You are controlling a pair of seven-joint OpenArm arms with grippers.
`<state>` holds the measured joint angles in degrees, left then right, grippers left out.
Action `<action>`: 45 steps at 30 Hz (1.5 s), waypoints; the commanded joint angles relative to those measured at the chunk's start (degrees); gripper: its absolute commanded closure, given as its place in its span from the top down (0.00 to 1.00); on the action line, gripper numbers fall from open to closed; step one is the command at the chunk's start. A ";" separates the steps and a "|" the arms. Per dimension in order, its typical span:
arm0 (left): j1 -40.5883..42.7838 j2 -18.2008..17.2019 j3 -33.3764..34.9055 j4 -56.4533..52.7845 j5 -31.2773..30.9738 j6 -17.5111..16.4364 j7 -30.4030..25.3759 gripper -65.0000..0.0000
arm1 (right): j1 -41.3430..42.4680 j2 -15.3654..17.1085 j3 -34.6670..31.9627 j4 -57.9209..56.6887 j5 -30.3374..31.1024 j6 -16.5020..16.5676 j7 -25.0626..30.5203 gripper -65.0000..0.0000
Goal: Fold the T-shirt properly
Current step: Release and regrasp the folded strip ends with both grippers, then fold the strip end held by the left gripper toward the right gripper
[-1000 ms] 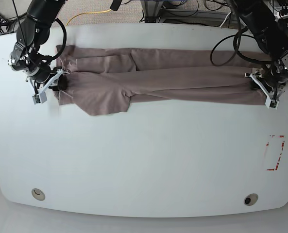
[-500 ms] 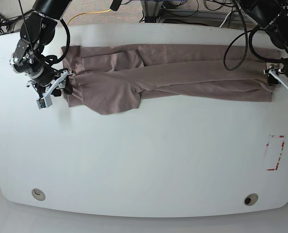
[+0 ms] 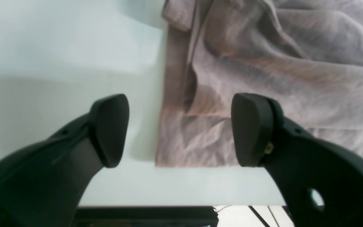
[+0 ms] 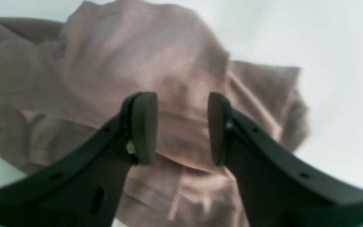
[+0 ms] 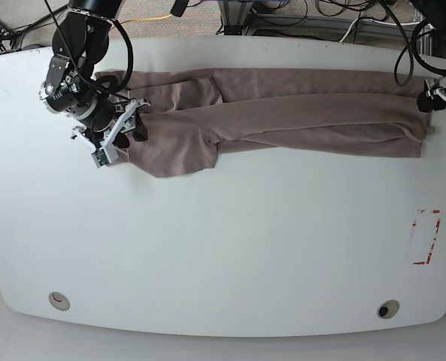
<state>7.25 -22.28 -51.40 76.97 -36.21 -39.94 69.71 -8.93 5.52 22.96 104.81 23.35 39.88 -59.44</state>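
presently the t-shirt (image 5: 283, 113) lies along the far side of the white worktop (image 5: 223, 248), folded into a long narrow band that runs nearly the whole width of the base view. one end sits near the left of that view, where a loose flap of cloth hangs forward toward the near side; the other end reaches almost to the right edge. the cloth is wrinkled along its length, with several lengthwise creases.

the right gripper (image 5: 117, 135) hangs over the flap end of the band. in its wrist view the right gripper (image 4: 181, 126) has its jaws partly apart, a modest gap between the two dark pads, and the mauve cloth shows through that gap, lying below rather than pinched. nothing is caught between the pads. that view is blurred, so whether the tips touch the cloth cannot be told.

the left gripper (image 5: 442, 96) is at the far right edge of the base view, just beside the other end of the t-shirt. in its wrist view the left gripper (image 3: 180, 129) has its jaws spread wide and holds nothing. one pad sits over bare worktop, the other over the cloth, and the straight hemmed edge of the t-shirt (image 3: 263, 72) runs between them, flat on the surface.

a red-marked rectangle (image 5: 426, 237) shows on the worktop near the right side, well apart from the garment.
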 commanded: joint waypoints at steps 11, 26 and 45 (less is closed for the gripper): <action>-0.52 -1.23 7.92 -3.69 -2.52 -0.06 -4.97 0.73 | -0.43 0.24 -0.24 1.60 1.39 0.12 1.02 0.39; -0.52 -0.44 9.33 -3.43 -1.99 -0.06 -8.22 0.04 | -1.23 0.06 -0.06 -3.14 1.31 0.12 1.37 0.39; 6.86 7.29 11.44 31.12 -1.73 -0.06 -0.22 0.04 | -0.96 2.26 -0.41 -18.88 1.31 0.12 10.34 0.39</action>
<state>14.33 -15.03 -40.47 103.88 -37.04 -39.97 69.78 -9.28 7.33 22.72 86.13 27.44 40.97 -45.71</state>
